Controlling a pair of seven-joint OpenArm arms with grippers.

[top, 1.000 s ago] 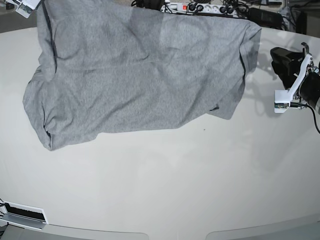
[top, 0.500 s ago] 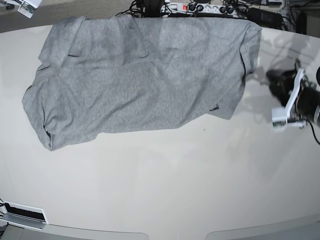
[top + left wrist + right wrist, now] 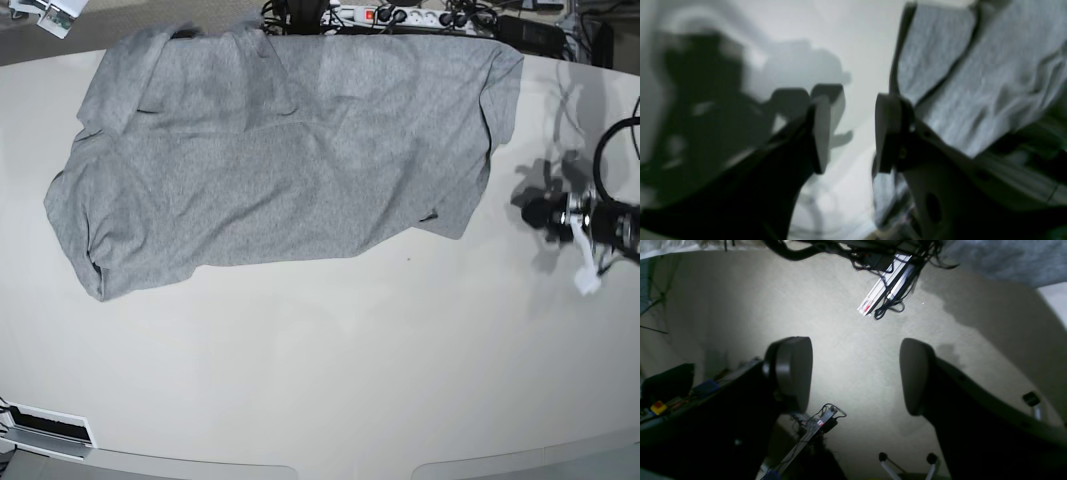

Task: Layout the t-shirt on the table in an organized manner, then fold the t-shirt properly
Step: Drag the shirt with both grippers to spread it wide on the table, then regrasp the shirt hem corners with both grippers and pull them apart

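Left gripper (image 3: 848,133) hovers low over the table (image 3: 320,360), jaws parted, nothing between them, just beside the t-shirt (image 3: 290,150) spread along the far edge. Right gripper (image 3: 855,376) gapes wide off the table, empty.

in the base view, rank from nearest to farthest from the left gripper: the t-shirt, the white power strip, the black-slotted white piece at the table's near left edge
1. The t-shirt: its nearest edge lies just across bare table from the left gripper.
2. The white power strip: beyond the table's far edge, top centre.
3. The black-slotted white piece: bottom left corner, across the whole table.
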